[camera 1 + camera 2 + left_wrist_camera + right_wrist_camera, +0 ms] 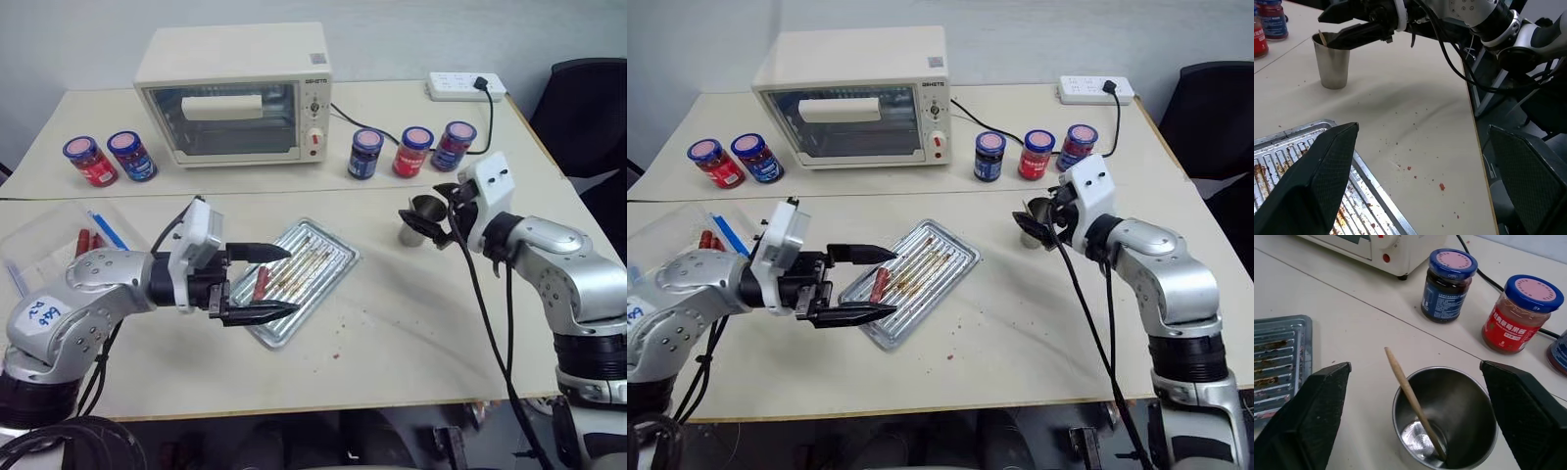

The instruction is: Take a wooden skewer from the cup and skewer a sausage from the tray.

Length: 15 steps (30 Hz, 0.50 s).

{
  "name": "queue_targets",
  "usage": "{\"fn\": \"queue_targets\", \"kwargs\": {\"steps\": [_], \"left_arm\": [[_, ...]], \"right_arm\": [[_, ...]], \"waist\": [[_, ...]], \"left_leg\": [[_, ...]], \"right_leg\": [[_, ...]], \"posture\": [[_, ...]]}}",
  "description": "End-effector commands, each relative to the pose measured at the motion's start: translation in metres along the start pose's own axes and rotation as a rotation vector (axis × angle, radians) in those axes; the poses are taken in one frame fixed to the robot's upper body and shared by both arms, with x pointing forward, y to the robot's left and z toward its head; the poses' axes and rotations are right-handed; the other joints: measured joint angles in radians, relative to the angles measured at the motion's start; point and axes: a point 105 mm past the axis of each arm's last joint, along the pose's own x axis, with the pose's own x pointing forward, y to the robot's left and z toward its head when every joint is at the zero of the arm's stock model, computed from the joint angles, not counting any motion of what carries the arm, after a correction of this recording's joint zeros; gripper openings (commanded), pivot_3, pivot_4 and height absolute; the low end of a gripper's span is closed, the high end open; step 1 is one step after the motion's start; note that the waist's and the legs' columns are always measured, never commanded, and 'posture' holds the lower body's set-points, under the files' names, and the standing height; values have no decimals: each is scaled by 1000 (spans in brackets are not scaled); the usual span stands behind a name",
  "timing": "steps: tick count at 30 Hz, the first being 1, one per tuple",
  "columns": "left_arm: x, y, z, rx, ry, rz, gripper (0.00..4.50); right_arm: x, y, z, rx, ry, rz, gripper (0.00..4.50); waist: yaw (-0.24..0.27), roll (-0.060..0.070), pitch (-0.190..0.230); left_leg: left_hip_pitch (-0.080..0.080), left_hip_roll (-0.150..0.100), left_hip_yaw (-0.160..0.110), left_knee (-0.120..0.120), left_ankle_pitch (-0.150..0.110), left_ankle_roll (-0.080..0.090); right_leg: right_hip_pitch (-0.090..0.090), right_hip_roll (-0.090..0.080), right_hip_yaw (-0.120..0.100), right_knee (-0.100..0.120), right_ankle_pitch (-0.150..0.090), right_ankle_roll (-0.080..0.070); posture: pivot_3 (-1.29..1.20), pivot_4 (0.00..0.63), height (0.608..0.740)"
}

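light: even, soft, indoor | shadows: faint, diffuse on the table | glare: mild sheen on the tray and inside the cup | focus: near fingers soft (wrist views), table sharp

Left claw reaches level across the tray, fingers spread wide and empty; right claw, well apart to the tray's right, also stands open, fingers straddling the cup.
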Motion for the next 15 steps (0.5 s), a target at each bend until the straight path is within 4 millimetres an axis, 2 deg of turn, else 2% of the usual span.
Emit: {"fn": "queue_targets", "kwargs": {"steps": [1, 2, 11, 15], "left_arm": [[3, 2, 7, 44, -21, -2, 4500], [3, 2, 7, 44, -22, 0, 4500], [6, 5, 8, 51, -37, 12, 4500], [8, 5, 9, 54, -39, 11, 4500]], "right_arm": [[1, -1, 10, -31, -47, -16, 3258], [2, 0, 10, -32, -48, -13, 3078], [10, 8, 7, -23, -62, 3, 3078], [13, 9, 8, -18, -70, 6, 2338]], "waist": [[2, 0, 0], [2, 0, 0], [1, 0, 0], [1, 0, 0]], "left_leg": [[0, 0, 0, 1, 1, 0], [0, -1, 0, 1, 1, -1], [1, -1, 0, 1, 2, -1], [1, -1, 0, 1, 2, -1]], "right_leg": [[0, 0, 0, 2, 0, 0], [0, 0, 0, 2, 0, 0], [0, 0, 0, 3, 0, 0], [0, -1, 0, 4, 0, 0]], "posture": [[0, 150, 740], [0, 150, 740], [0, 150, 740], [0, 150, 740]]}}
